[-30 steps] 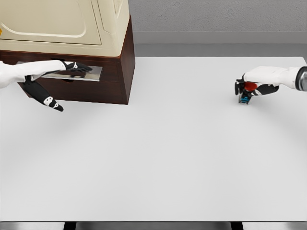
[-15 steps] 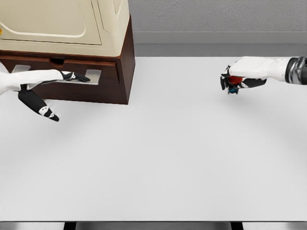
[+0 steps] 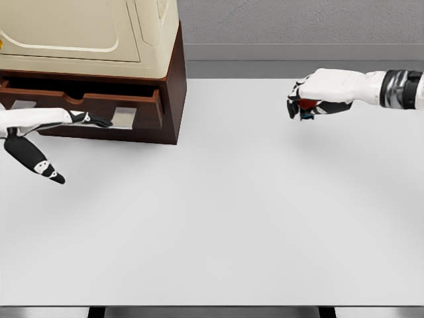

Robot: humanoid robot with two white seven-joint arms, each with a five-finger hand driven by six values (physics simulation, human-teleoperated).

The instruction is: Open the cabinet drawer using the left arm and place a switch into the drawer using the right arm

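Switch (image 3: 306,105), red with a bit of blue showing beneath, sits inside my right hand (image 3: 310,98), fingers curled around it so only a small part is visible. That hand is up off the table (image 3: 232,212), over the far right part of the white surface, and its arm enters from the right edge of the head view. I cannot make out the switch's orientation in the grasp.

Drawer (image 3: 99,105) of the cabinet (image 3: 169,99) is part-way out: I see a dark gap above its brown front panel and the panel standing forward of the cabinet face. Two pale metal plates show along the lower edge of the drawer front. Cabinet body is dark brown wood, with a cream-coloured appliance (image 3: 93,33) resting on top of it, at the far left corner of the table.

My left hand (image 3: 83,118) lies at the drawer front, dark fingertips stretched flat toward the right-hand plate; fingers look extended, not wrapped round anything I can see. One dark finger (image 3: 36,162) points down and away toward the table.

Switch and drawer are well apart, across the width of the table
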